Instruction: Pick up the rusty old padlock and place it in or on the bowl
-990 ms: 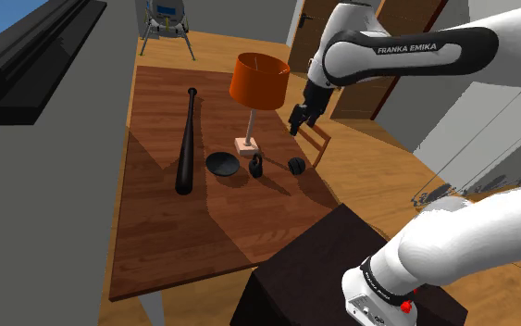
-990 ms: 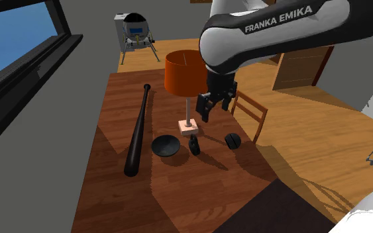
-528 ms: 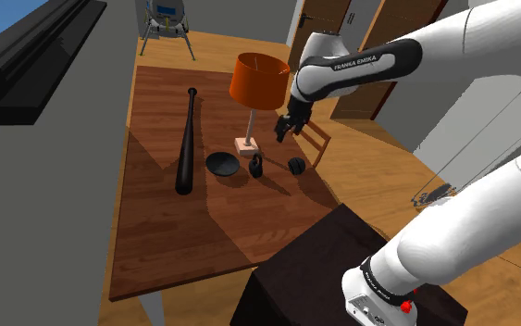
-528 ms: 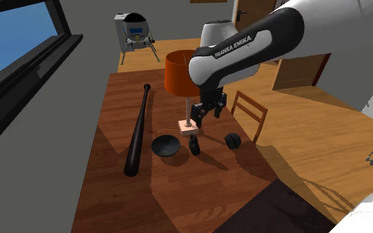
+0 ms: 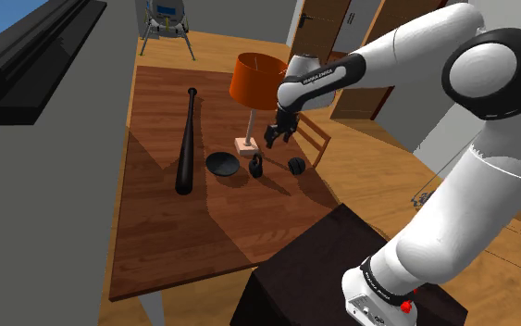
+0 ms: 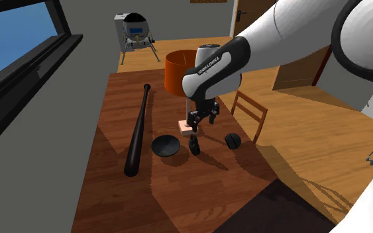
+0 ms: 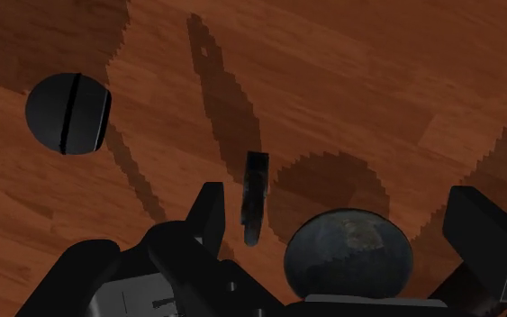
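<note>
The padlock (image 5: 256, 167) is a small dark lock standing upright on the wooden table (image 5: 156, 231), just right of a shallow dark bowl (image 5: 221, 164) in the shoulder view. My gripper (image 5: 275, 137) hangs open a little above and behind the padlock, close to the lamp base, and touches nothing. In the second exterior view the gripper (image 6: 201, 122) is right above the padlock (image 6: 195, 145), with the bowl (image 6: 166, 145) at its left. Along the gripper (image 7: 339, 203), the padlock (image 7: 255, 198) shows edge-on near one finger (image 7: 208, 214), and the bowl (image 7: 348, 250) lies between the fingers, far below.
An orange-shaded lamp (image 5: 256, 81) stands on a pale base (image 5: 246, 145) right behind the padlock. A black round object (image 5: 296, 167) lies beside it and a black baseball bat (image 5: 186, 144) lies past the bowl. A wooden chair (image 6: 250, 112) stands at the table's edge.
The arm has swung down and toward the shoulder view's left, bringing the gripper from beside the lampshade to just over the padlock. The fingers stayed open; nothing on the table moved.
</note>
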### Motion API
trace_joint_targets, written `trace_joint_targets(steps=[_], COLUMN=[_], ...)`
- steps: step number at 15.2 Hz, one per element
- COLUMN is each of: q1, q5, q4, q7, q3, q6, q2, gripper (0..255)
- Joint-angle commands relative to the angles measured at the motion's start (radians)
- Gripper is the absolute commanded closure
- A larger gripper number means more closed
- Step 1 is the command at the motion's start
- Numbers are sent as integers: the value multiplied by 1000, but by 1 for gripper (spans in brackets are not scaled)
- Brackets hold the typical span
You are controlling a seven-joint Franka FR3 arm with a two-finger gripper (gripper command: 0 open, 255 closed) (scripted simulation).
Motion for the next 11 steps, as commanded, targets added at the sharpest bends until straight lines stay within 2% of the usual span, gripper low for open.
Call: trace_joint_targets(steps=[1,11], q1=[-7,-57], q5=[12,65], q4=[51,362], q7=[-8,-39], q3=[-2,2], q6=[27,74], q2=[85,477], gripper=[0,0])
